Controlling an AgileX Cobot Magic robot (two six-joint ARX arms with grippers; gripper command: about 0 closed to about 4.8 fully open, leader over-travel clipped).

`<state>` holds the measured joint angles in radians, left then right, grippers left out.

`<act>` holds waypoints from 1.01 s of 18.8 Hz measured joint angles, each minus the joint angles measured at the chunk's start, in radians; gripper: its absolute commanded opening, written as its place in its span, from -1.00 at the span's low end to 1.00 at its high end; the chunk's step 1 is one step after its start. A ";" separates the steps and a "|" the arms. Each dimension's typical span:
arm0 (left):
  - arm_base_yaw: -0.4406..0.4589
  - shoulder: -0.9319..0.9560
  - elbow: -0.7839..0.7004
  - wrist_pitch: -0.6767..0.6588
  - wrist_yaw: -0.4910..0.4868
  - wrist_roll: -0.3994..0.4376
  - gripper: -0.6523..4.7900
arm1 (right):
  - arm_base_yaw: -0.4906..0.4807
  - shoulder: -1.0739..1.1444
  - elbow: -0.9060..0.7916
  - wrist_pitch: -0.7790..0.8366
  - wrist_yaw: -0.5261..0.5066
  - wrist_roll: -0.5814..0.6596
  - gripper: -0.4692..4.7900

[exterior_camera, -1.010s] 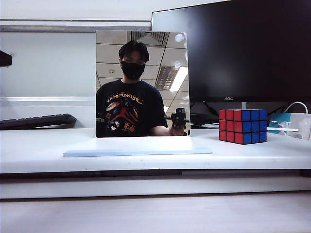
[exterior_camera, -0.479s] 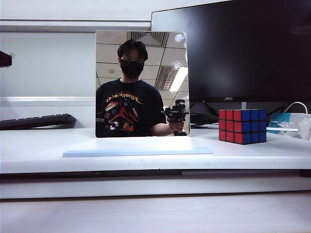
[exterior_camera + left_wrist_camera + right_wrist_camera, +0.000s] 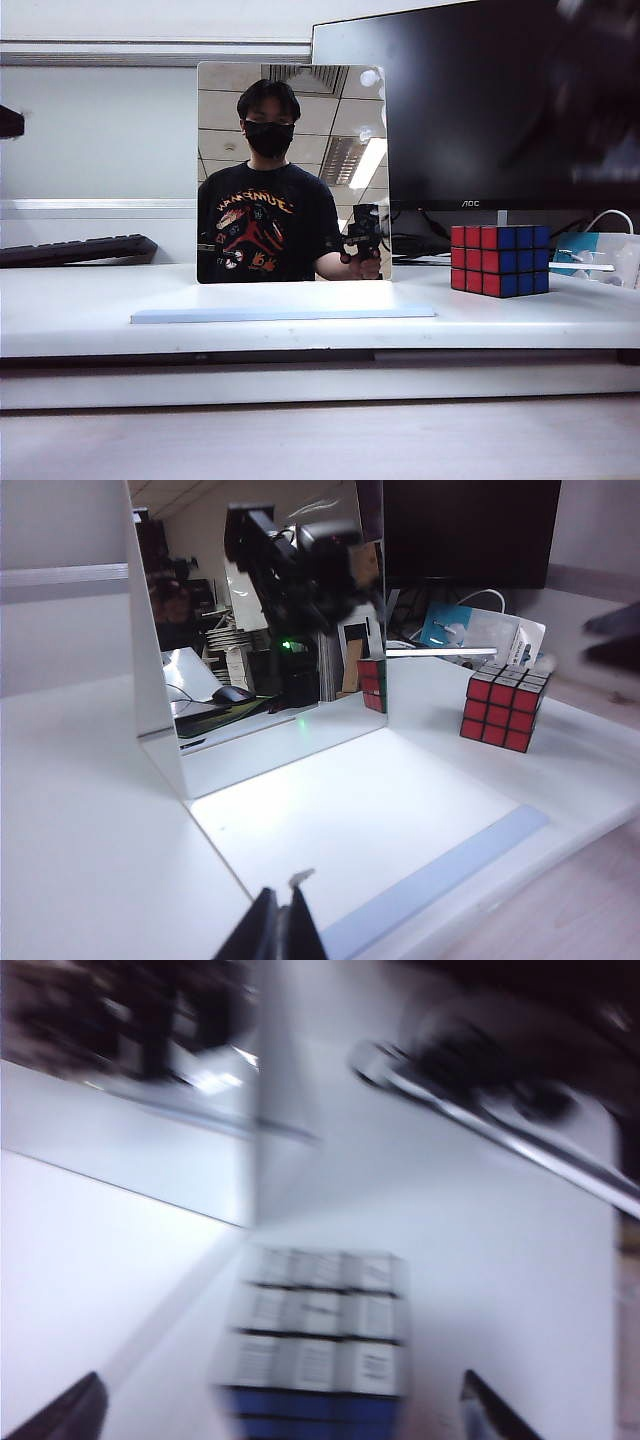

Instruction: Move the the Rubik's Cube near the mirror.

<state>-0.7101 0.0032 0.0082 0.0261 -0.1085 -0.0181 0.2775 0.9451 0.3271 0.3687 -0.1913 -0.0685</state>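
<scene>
The left gripper [image 3: 283, 920], fingertips pinched together on nothing, idles before the frameless square mirror [image 3: 292, 170] on its pale base plate. Right of that mirror, well apart, the red-and-blue Rubik's Cube [image 3: 499, 260] sits upright (no long axis), one edge facing the camera. The right gripper [image 3: 285, 1405] hangs spread above it: approach step; next, descend and clamp.

I see glossy plastic Rubik's Cube [image 3: 499, 260], mirror [image 3: 292, 172] a smooth reflective pane on matt pale base plate [image 3: 283, 305], smooth white table [image 3: 80, 315], glossy black monitor [image 3: 500, 100]
</scene>
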 measured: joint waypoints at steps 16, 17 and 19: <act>0.000 0.000 0.000 0.000 0.000 0.000 -0.68 | 0.008 0.575 0.157 0.350 0.054 0.070 0.36; 0.000 0.000 0.000 0.000 0.000 0.000 -0.68 | 0.008 0.575 0.163 0.336 0.053 0.084 -0.08; 0.000 0.000 0.000 0.000 0.000 0.000 -0.68 | 0.018 0.573 0.163 0.328 0.034 0.087 -0.66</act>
<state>-0.7101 0.0032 0.0082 0.0257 -0.1089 -0.0181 0.2951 1.5185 0.4900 0.6964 -0.1577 0.0185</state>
